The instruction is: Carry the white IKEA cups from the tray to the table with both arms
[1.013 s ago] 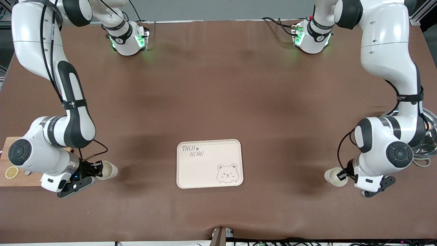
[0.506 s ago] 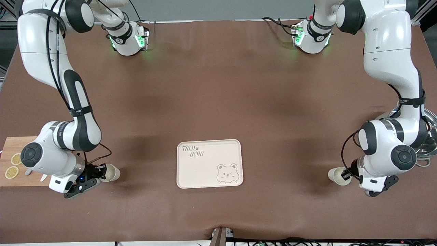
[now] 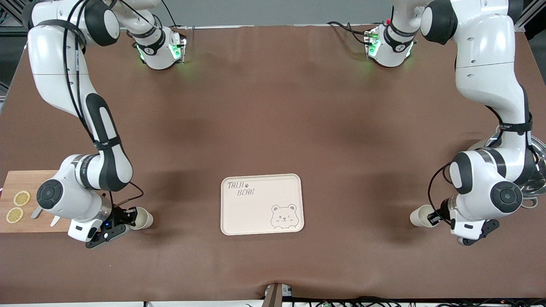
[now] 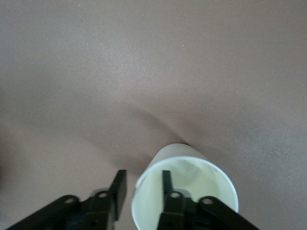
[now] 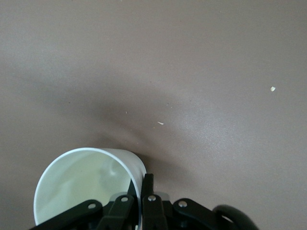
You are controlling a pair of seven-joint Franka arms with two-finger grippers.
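Note:
One white cup (image 3: 420, 215) stands on the brown table toward the left arm's end, beside the tray. My left gripper (image 3: 431, 217) is at its rim. In the left wrist view that gripper (image 4: 143, 175) is open: one finger hangs inside the cup (image 4: 192, 177), the other outside, and neither presses the wall. A second white cup (image 3: 144, 218) is low at the table toward the right arm's end. My right gripper (image 3: 130, 216) is shut on its rim. The right wrist view shows the gripper (image 5: 141, 178) pinching the cup's (image 5: 81, 182) wall.
A cream tray (image 3: 256, 213) with a bear drawing lies between the two cups. A wooden board (image 3: 21, 179) with lemon slices (image 3: 21, 198) sits at the right arm's end of the table. A metal bowl (image 3: 535, 179) sits under the left arm's forearm.
The left gripper's fingers have parted and let go of the cup's rim. The right arm has carried its cup lower and a little toward the tray, uncovering more of the wooden board.

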